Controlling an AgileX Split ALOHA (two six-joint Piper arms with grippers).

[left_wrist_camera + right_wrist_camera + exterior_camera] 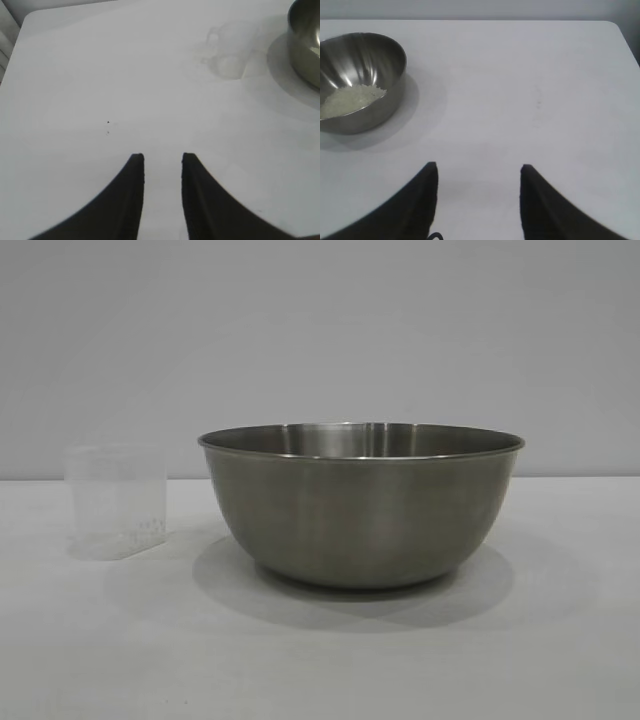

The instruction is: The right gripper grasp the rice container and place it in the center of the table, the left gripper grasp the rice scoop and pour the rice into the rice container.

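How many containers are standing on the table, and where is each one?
2. The rice container stands near the middle of the table, with rice inside. The rice scoop stands upright at its left, apart from it. Nothing seems hidden.

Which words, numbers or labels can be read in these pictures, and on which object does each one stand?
None can be read.
Rice scoop: faint pale marks on its clear side, too blurred to read.
Rice container: plain brushed steel, no text; rice lies inside.
Table: bare white, no label.
Left gripper and right gripper: dark fingers, no marking.
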